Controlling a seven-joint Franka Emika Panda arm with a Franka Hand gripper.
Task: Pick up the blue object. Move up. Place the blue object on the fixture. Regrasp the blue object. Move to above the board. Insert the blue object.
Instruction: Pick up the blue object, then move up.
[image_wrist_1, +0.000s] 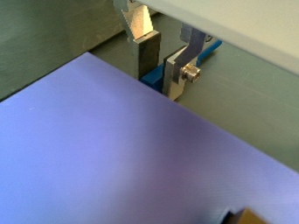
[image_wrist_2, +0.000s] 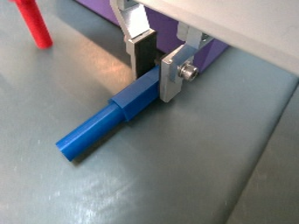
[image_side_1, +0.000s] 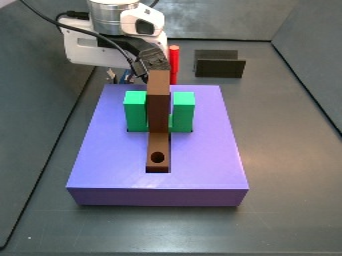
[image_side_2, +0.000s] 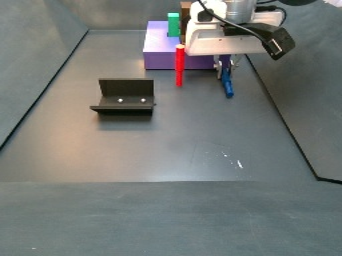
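Observation:
The blue object (image_wrist_2: 100, 127) is a slim blue peg lying flat on the grey floor beside the purple slab, also seen in a side view (image_side_2: 227, 82). My gripper (image_wrist_2: 156, 83) is down over the peg's thicker end, by the slab, one finger on each side, shut on it. Only a bit of the blue object (image_wrist_1: 152, 77) shows between the fingers of the gripper (image_wrist_1: 160, 85) in a wrist view. The fixture (image_side_2: 123, 97) stands apart on the floor, the same fixture (image_side_1: 219, 65) at the back in a side view. The board (image_side_1: 159, 125) lies on the slab.
The purple slab (image_side_1: 160, 185) carries two green blocks (image_side_1: 135, 110) flanking the board. A red upright peg (image_side_2: 179, 58) stands on the floor beside the slab, close to the gripper (image_side_2: 225, 68). Dark walls enclose the floor.

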